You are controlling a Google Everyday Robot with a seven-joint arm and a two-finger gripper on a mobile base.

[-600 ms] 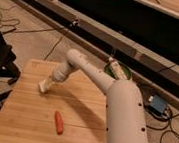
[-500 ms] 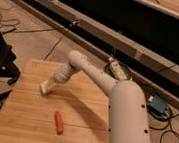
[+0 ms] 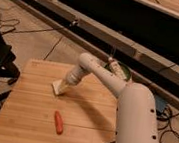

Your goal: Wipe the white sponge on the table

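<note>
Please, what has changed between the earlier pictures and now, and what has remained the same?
The end effector, down at the white sponge, has slid a little toward the right of the picture across the table, and the sponge went with it. Nothing was visibly picked up or let go. The orange carrot stayed where it was.

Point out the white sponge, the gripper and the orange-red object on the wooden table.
white sponge [image 3: 56, 88], camera view, its pale left part.
gripper [image 3: 65, 85], camera view, its tip, right at the sponge.
orange-red object [image 3: 58, 122], camera view, its middle.
</note>
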